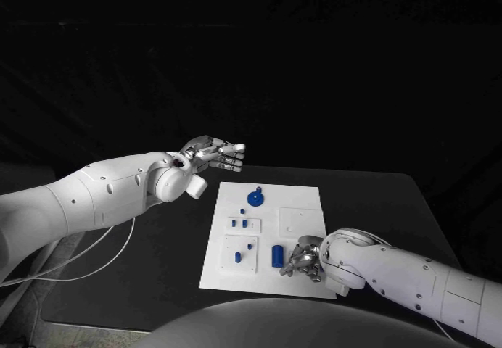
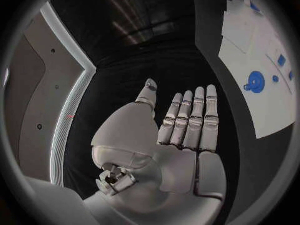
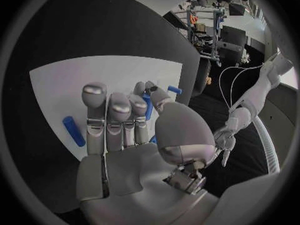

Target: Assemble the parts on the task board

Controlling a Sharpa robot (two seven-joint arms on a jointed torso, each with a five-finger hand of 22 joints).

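Note:
The white task board (image 1: pixel 303 217) lies mid-table. On it are a round blue part (image 1: pixel 255 196) at the far end, small blue parts (image 1: pixel 243 223) below it, and a long blue part (image 1: pixel 277 255) near the front. My right hand (image 1: pixel 303 261) hovers over the board's front right, just right of the long blue part (image 3: pixel 74 131). Another blue part (image 3: pixel 147 106) shows between its thumb and a fingertip; I cannot tell if it is pinched or lies behind. My left hand (image 1: pixel 215 156) hangs off the board's far left corner, fingers (image 2: pixel 190 117) straight, holding nothing.
A raised white block (image 1: pixel 241 254) on the board's front left carries small blue parts. A white cable (image 1: pixel 104 250) trails over the table's left side. The table's right edge (image 1: pixel 434 217) runs well away from the board.

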